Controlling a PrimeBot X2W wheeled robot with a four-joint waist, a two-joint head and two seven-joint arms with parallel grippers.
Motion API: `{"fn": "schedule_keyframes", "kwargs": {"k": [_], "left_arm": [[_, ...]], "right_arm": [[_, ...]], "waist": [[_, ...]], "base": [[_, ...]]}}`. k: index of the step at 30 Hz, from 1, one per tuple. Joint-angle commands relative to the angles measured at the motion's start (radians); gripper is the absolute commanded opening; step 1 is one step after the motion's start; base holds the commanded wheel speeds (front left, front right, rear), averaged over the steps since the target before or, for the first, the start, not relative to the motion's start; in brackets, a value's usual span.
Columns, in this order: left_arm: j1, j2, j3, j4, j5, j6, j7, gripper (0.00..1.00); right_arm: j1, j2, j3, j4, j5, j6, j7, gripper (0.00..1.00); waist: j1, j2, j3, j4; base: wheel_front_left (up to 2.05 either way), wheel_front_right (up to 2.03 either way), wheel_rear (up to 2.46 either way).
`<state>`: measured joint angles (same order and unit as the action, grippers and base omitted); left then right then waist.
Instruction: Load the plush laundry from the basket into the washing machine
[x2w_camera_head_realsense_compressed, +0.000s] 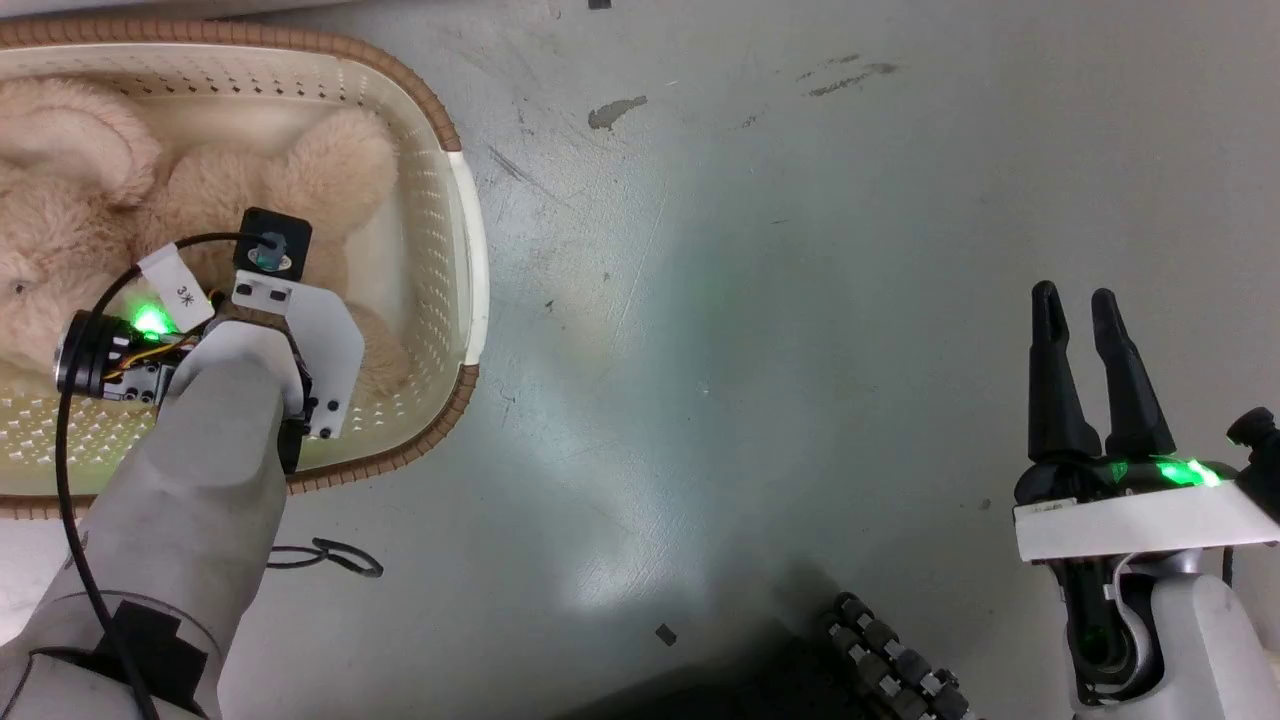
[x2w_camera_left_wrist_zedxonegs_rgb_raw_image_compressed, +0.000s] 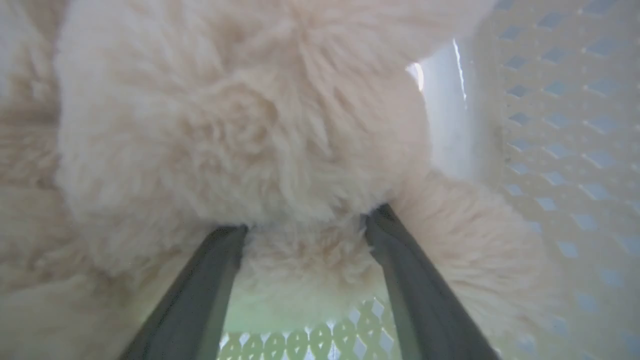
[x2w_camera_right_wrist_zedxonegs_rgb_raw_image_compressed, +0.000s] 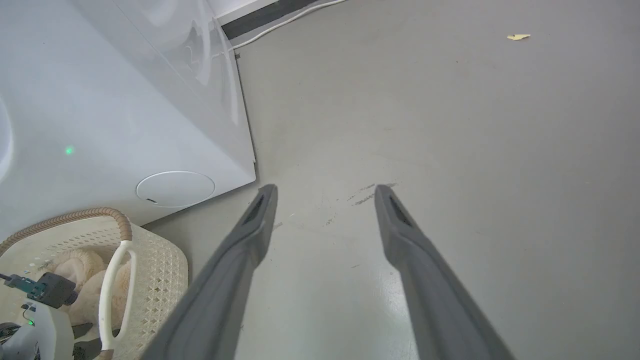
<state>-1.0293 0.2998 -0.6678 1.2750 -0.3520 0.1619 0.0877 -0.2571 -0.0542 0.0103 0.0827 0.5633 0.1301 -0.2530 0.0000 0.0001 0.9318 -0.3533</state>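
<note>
You're in a bare laundry test space; white washing machine (x2w_camera_right_wrist_zedxonegs_rgb_raw_image_compressed: 100, 125) stands on scuffed grey floor (x2w_camera_head_realsense_compressed: 800, 300); basket (x2w_camera_head_realsense_compressed: 472, 250) near it.

- The right end effector (x2w_camera_right_wrist_zedxonegs_rgb_raw_image_compressed: 325, 190) hung over the grey floor (x2w_camera_right_wrist_zedxonegs_rgb_raw_image_compressed: 450, 150), its two dark fingers (x2w_camera_right_wrist_zedxonegs_rgb_raw_image_compressed: 235, 260) spread wide with nothing between them.
- Dark scuffs (x2w_camera_right_wrist_zedxonegs_rgb_raw_image_compressed: 367, 192) marked the floor just beyond the fingertips.
- A white washer (x2w_camera_right_wrist_zedxonegs_rgb_raw_image_compressed: 100, 125) filled the upper left, with a round cover (x2w_camera_right_wrist_zedxonegs_rgb_raw_image_compressed: 175, 189) low on its front and a green glint (x2w_camera_right_wrist_zedxonegs_rgb_raw_image_compressed: 69, 150) above that.
- The basket (x2w_camera_right_wrist_zedxonegs_rgb_raw_image_compressed: 165, 270) stood at the lower left, near the washer, with the plush (x2w_camera_right_wrist_zedxonegs_rgb_raw_image_compressed: 75, 262) lying inside it.
- The left arm (x2w_camera_right_wrist_zedxonegs_rgb_raw_image_compressed: 45, 290) reached into the basket, over the plush.
- A pale cable (x2w_camera_right_wrist_zedxonegs_rgb_raw_image_compressed: 290, 20) ran along the wall at the top.
- A small yellowish scrap (x2w_camera_right_wrist_zedxonegs_rgb_raw_image_compressed: 518, 36) lay far off at the upper right.
</note>
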Motion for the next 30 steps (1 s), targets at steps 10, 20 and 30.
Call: {"fn": "schedule_keyframes", "kwargs": {"k": [10,20,30], "left_arm": [[0.025,0.008,0.021,0.003,-0.057,-0.069,-0.04,0.0],[0.131,-0.058,0.085,-0.04,-0.139,-0.052,-0.308,0.0],[0.3,-0.078,0.128,-0.29,-0.117,-0.047,-0.349,0.0]], "right_arm": [[-0.025,0.004,-0.006,0.001,-0.007,0.001,-0.009,1.0],[0.028,-0.003,-0.062,-0.008,-0.063,0.001,-0.009,1.0],[0.113,-0.01,-0.089,-0.015,-0.126,0.001,-0.009,1.0]], "waist": [[0.0,-0.0001,-0.022,0.009],[0.0,-0.0001,-0.232,0.081],[0.0,-0.0001,-0.478,0.166]], "base": [[0.0,0.0,0.0],[0.0,0.0,0.0],[0.0,0.0,0.0]]}}
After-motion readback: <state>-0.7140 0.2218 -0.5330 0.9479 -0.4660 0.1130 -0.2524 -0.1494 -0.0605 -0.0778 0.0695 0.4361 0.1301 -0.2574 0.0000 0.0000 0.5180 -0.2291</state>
